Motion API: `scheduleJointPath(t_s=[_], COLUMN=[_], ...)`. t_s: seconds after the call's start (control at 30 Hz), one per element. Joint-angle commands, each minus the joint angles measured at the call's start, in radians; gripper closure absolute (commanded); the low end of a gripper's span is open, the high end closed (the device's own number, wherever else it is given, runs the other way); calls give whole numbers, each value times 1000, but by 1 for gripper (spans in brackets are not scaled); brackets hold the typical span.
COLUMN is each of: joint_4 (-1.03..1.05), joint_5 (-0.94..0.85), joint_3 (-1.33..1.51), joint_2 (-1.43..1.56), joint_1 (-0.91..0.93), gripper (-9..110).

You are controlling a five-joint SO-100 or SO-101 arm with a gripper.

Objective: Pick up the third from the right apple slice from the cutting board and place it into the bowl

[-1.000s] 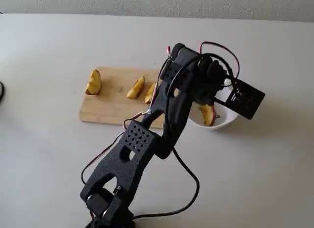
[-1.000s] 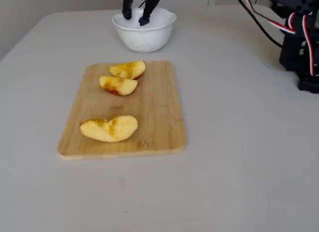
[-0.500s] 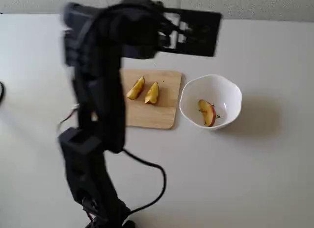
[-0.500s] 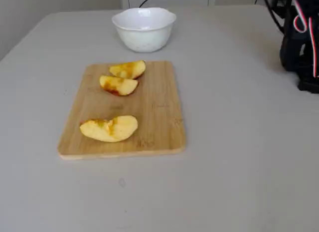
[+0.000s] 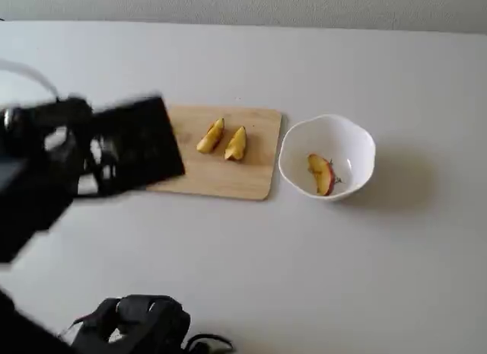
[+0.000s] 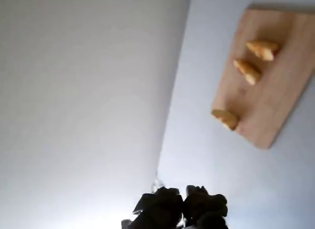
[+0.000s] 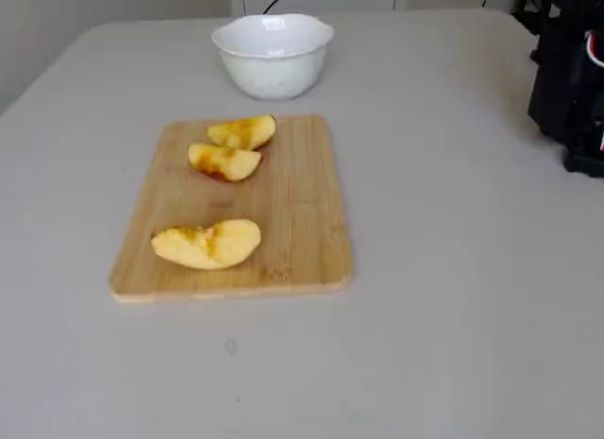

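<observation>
The apple slice [image 5: 322,173], a narrow wedge with red skin, lies inside the white bowl [image 5: 344,131], right of the cutting board [image 5: 228,179]. In another fixed view the bowl [image 7: 274,69] stands beyond the board [image 7: 293,222] and its inside is hidden. My gripper [image 6: 183,212] shows at the bottom of the wrist view, its dark fingers together and holding nothing, well away from the board [image 6: 275,101]. My arm [image 5: 129,148] is blurred, raised over the board's left end.
Three chunkier yellow slices [image 7: 243,131] [image 7: 223,161] [image 7: 206,244] lie on the board; a fixed view shows only two [image 5: 211,135] [image 5: 237,143], the third hidden by the arm. A black object with cables [image 5: 141,320] sits at the front edge. The arm's dark body [image 7: 571,80] stands at the right.
</observation>
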Motion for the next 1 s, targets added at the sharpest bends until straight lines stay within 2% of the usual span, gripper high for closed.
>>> scheduleJointPath(t_s=[0.0, 0.1, 0.17, 0.43, 0.63, 0.97], joint_4=[-173, -150, -213, -345, -350, -402], joint_5=[6, 5, -29, -107, -152, -161], joint_3=[419, 586, 729, 1149, 1358, 1539], joint_2=[387, 423, 472, 566, 713, 713], joint_1=[17, 143, 238, 354, 308, 279], gripper=[101, 101, 101, 102, 102, 102])
